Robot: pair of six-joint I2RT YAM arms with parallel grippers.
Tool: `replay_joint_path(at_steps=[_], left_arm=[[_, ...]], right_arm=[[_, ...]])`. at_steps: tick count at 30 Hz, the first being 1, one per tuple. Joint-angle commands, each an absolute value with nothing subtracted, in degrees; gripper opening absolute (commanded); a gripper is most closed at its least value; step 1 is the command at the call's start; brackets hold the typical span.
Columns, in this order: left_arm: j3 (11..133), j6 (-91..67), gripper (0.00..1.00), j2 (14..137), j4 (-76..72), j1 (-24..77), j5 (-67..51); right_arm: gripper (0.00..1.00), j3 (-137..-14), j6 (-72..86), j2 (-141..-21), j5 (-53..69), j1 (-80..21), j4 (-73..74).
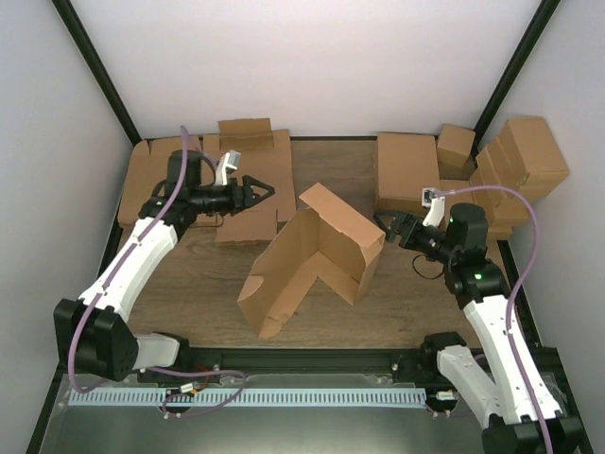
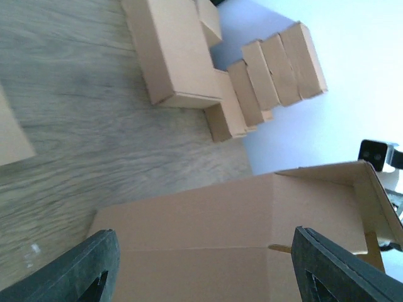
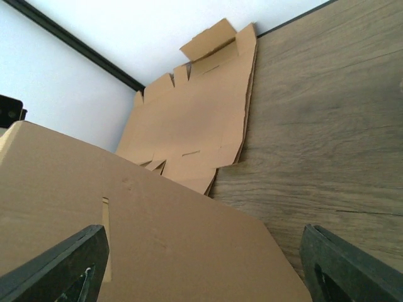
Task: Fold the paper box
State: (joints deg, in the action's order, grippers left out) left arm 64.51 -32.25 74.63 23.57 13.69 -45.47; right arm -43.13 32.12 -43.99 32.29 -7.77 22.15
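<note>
The paper box (image 1: 312,260) stands partly folded in the middle of the table, its brown panels raised at an angle and a flap resting on the wood. My left gripper (image 1: 267,189) is open at the box's upper left, a short gap away and pointing toward it. In the left wrist view the box panel (image 2: 220,233) fills the space ahead of the left gripper (image 2: 204,270), whose jaws stand wide. My right gripper (image 1: 386,228) is open close to the box's right edge. In the right wrist view the slotted box panel (image 3: 157,239) lies ahead of the right gripper (image 3: 201,270).
A pile of flat cardboard blanks (image 1: 189,180) lies at the back left, also seen in the right wrist view (image 3: 195,126). Finished brown boxes (image 1: 510,161) are stacked at the back right, and the left wrist view shows them too (image 2: 176,56). White walls surround the wooden table (image 1: 189,284).
</note>
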Motion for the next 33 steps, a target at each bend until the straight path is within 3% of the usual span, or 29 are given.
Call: replay_joint_path(at_steps=[1, 9, 15, 23, 33], left_arm=[[65.2, -33.1, 0.78, 77.5, 17.1, 18.1, -48.5], [65.3, -32.3, 0.77, 78.3, 15.3, 20.9, -47.6], [64.6, -32.0, 0.76, 78.2, 14.8, 21.3, -49.0], [64.7, -30.7, 0.76, 79.7, 13.9, 22.6, -53.8], [68.0, -29.9, 0.75, 83.3, 14.2, 25.2, -56.0]], right_arm=[[0.86, -48.4, 34.5, -40.1, 25.5, -8.1, 30.4], [0.8, -53.1, 39.6, -34.3, 19.3, -8.1, 47.4], [0.77, -55.2, 42.2, -29.4, 25.6, -8.1, 54.6], [0.74, -46.2, 45.9, -23.4, 46.8, -8.1, 46.6], [0.67, -40.4, 47.7, -27.8, 49.1, -8.1, 33.4]])
